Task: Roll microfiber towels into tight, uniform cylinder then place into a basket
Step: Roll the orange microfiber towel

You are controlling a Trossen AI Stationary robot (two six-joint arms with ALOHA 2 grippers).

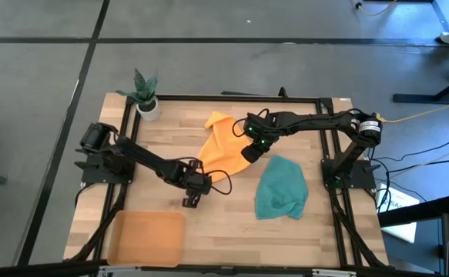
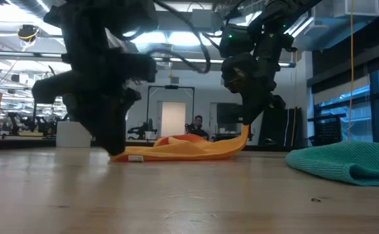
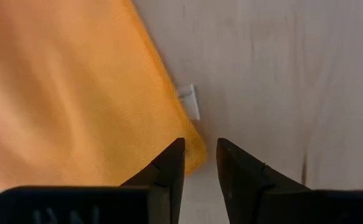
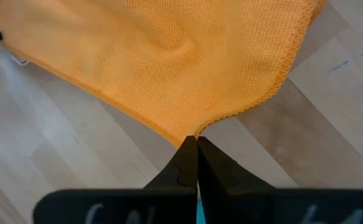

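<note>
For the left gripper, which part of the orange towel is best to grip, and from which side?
Probably the near corner of the orange towel, just by the open left gripper: it lies flat with bare table beyond, so come from above. The right gripper pinches the opposite corner.

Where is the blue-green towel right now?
In the high view, the teal towel lies crumpled on the table's right side, beside the orange towel and far from the basket.

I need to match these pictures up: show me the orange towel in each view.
High: orange towel at table centre, between both grippers.
Low: low orange mound at mid-picture.
Left wrist: fills the side beyond the open fingers.
Right wrist: fills the upper picture.
Shared landmark: the right gripper pinching its edge.
</note>
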